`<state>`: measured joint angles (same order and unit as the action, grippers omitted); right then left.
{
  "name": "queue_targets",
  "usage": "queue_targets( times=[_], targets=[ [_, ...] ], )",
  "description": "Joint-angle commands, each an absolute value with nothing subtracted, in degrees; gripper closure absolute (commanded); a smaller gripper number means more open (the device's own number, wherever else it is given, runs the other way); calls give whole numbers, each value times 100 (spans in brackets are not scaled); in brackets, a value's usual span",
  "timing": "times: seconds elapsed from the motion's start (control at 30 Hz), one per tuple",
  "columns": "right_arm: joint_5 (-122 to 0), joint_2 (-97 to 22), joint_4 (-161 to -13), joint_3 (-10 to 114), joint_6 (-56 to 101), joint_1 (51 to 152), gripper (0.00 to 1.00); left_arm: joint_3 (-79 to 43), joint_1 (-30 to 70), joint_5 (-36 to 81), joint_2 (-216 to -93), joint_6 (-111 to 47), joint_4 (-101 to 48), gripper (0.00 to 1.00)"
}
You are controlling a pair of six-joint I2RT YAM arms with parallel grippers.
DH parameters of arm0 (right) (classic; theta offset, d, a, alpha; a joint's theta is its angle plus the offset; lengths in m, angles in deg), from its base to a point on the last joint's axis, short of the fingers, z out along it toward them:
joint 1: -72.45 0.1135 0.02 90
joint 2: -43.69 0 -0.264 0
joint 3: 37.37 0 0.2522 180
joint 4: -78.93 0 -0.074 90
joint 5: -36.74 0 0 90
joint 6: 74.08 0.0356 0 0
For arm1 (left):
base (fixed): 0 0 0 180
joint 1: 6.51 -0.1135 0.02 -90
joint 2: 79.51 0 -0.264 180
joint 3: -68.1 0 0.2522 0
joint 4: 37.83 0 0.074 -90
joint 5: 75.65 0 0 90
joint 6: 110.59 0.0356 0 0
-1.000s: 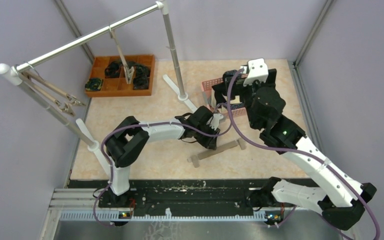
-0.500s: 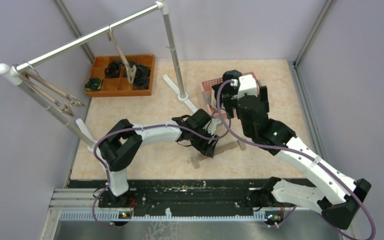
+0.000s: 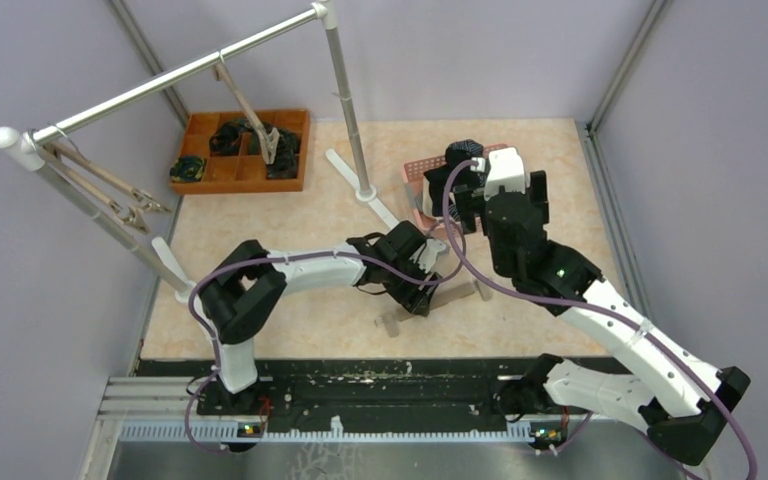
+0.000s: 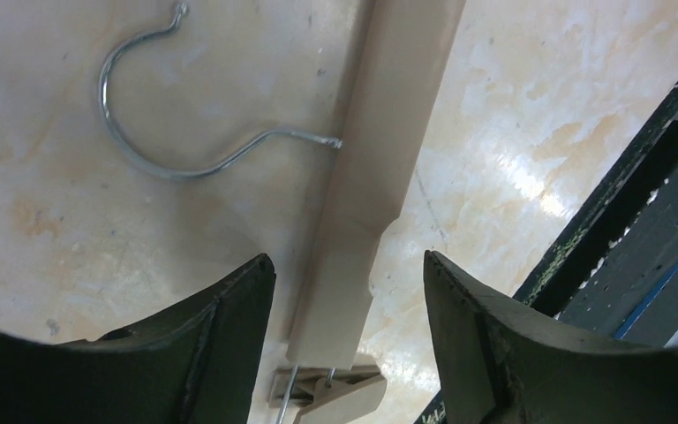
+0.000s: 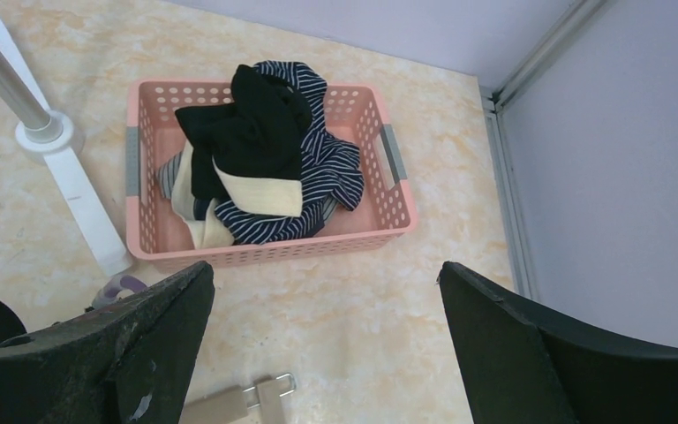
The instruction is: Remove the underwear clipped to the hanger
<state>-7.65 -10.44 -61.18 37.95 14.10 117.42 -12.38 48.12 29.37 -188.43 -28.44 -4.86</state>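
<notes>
A pile of soft cloth underwear (image 5: 260, 163), black, navy-striped and with cream waistbands, lies heaped in a pink perforated plastic basket (image 5: 399, 212) that stands on the beige marbled table (image 3: 310, 200), right of the middle and toward its far edge. None of the cloth hangs on the flat beige wooden hanger (image 4: 380, 177), which lies bare on the table close to the middle of the near edge; its bent silver wire hook (image 4: 169, 174) rests flat beside the bar, and one small wooden clip (image 4: 335, 397) shows at each end of the bar. The left gripper (image 4: 349, 327) hangs low over that bar with its dark fingers (image 4: 221, 336) spread to either side of it, a gap of bare table showing between each finger and the wood. The right gripper (image 5: 327, 353) is raised on the near side of the basket, its jaws parted wide with nothing between them. A silver metal clothes rail (image 3: 160, 85) on white feet runs from the left edge to the far middle, with more wooden hangers (image 3: 100, 180) hung on it. An orange wooden compartment tray (image 3: 250, 187) holding small dark items sits in the far-left corner.
</notes>
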Motion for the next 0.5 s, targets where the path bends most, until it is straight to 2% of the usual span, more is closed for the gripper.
queue_targets(
  times=[0.0,0.33,0.47],
  targets=[
    [-565,-902,-6397,4153,1168,11771,1,-589,5047,2512,-20258,-2856,308,31],
    [-546,-752,-6355,4383,934,11771,1,-597,5369,3122,-21026,-3078,50,56],
    [-564,-690,-6389,4448,871,11771,1,-480,5370,3029,-20802,-3164,21,60]
  ],
)
